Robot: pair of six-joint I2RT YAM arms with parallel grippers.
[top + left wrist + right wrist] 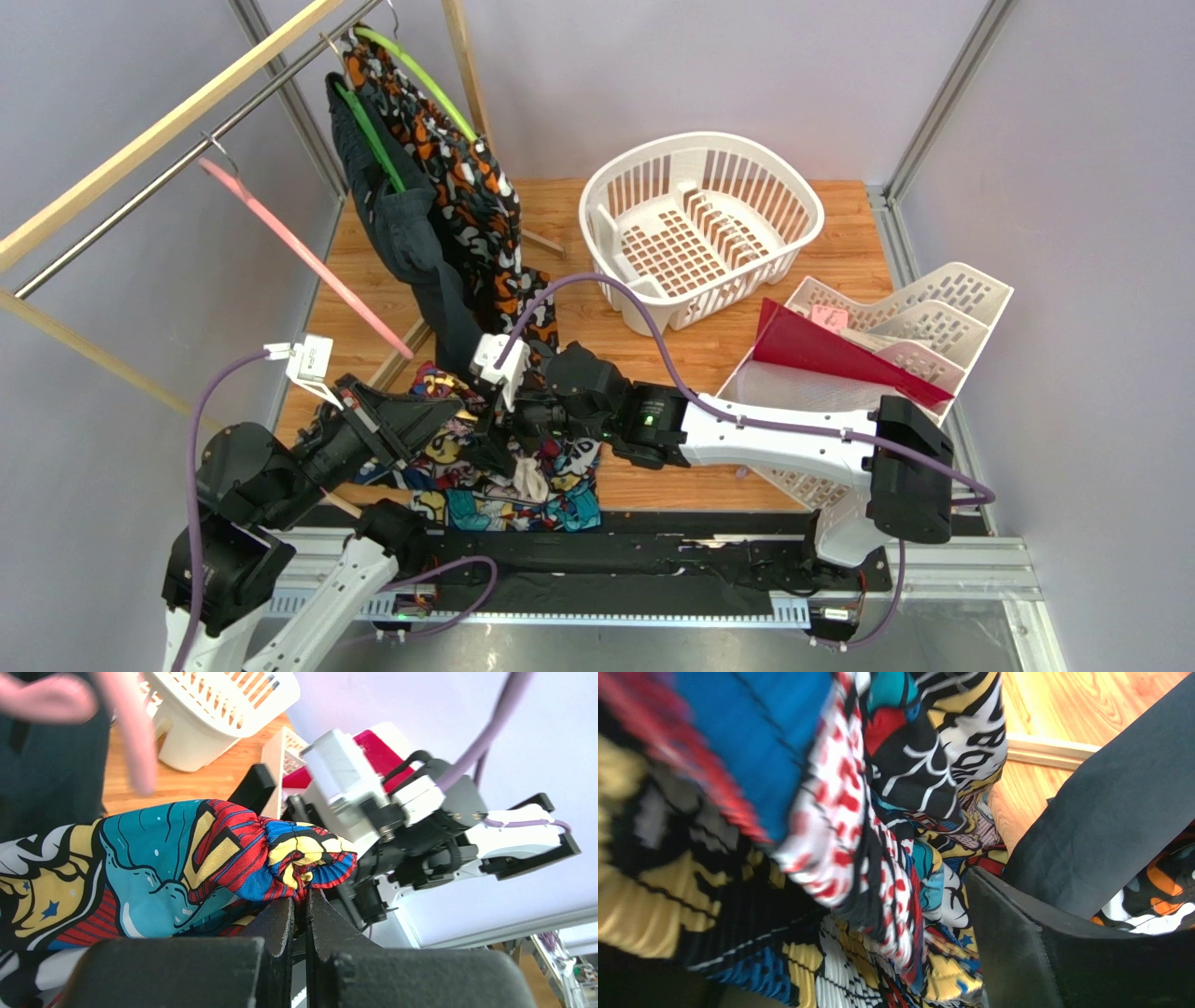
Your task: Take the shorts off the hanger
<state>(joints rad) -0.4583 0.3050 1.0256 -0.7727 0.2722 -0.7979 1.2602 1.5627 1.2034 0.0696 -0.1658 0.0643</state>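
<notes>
Shorts (484, 483) with the busy comic print lie bunched in a heap at the near edge of the wooden bench (842, 238), right between my two arms and close to the lower tip of the pink hanger (302, 252). That hanger hangs bare on the metal rail (154, 175) up at my left, with no cloth on it.

My left fingers (281, 931) are pressed together on a gathered fold of the waistband (309, 857), the red, blue and yellow ruffle pinched in the narrow slit between them. From my left wrist the rest of the shorts spreads away to the left, teal and yellow. The pink hanger shows there only as a blur at the top corner.

My right fingers (1032, 952) stand apart, reaching down into the heap just beside my left grip. From my right wrist I see one dark finger at the lower right, with folds of the printed cloth crowding the gap. I cannot tell whether the other finger touches the cloth, and nothing is squeezed between them.

Behind the heap a plain charcoal garment (407, 238) and an orange, black and white patterned garment (470, 182) hang from green hangers (421, 70) on the same rail, their lower ends reaching down near the shorts. A white laundry basket (701, 210) sits farther back on the bench, and a white tray rack (926, 301) with a red sheet (828, 350) stands at my right.
</notes>
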